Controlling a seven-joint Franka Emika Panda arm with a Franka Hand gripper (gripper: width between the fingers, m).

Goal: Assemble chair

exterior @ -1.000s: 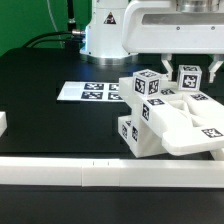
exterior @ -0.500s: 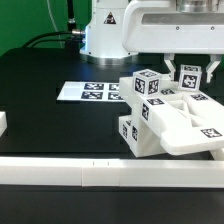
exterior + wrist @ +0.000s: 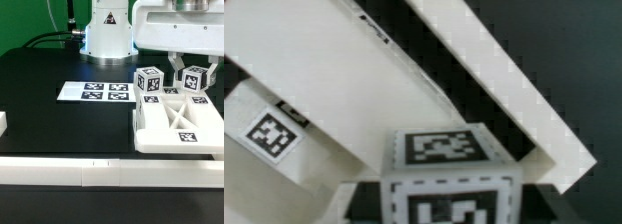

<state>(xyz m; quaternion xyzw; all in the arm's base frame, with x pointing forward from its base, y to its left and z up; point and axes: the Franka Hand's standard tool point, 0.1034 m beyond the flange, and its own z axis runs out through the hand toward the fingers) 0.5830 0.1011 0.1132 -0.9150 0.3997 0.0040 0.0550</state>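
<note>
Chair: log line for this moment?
chair: lying flat by front rail | gripper: closed on right post | marker board: untouched

On the desk (image 3: 50,70), the chair (image 3: 180,122) lies at the exterior view's right, its X-braced panel (image 3: 183,113) flat and two square posts (image 3: 150,80) rising at its far side. The marker board (image 3: 93,92) lies just to its left, slightly farther back. A border rail (image 3: 80,174) runs along the near edge, just before the chair.

Bright, even overhead light (wrist view soft, blurred)
</note>
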